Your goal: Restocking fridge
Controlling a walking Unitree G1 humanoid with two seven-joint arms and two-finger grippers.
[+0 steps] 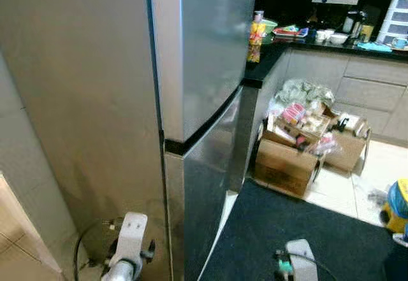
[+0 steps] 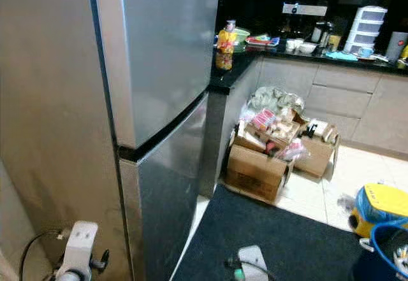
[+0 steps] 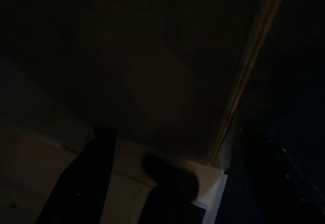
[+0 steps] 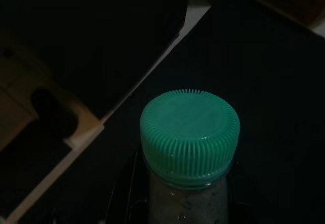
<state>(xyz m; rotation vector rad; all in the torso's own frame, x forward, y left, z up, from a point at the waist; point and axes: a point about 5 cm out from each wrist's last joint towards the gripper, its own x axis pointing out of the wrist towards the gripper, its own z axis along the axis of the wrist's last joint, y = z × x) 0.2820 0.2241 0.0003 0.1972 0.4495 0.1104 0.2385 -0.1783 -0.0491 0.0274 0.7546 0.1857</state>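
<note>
Two arms hang low at the bottom of my head view, and the right pincer is clamped on a bottle just below its ribbed green cap, carried down near the dark mat. I judge the bottle stiff and fairly light, with pale speckled contents showing under the cap; its smooth neck could slip, so the grip under the cap's ridge looks like the sound place to keep it. The left pincer hangs idle beside the fridge's lower corner, its black fingers spread wide with nothing between them. Right in front of me stands the steel fridge, both doors shut, a dark seam dividing the upper door from the lower one. Nothing is stocked yet, by my reading; a door has to come open first, and the free left arm seems the one for it. Farther off, past the mat, open cardboard boxes of groceries sit on the tiled floor against the cabinets. Beyond them the dark surface carries a yellow bottle, bowls and a white drawer unit.
</note>
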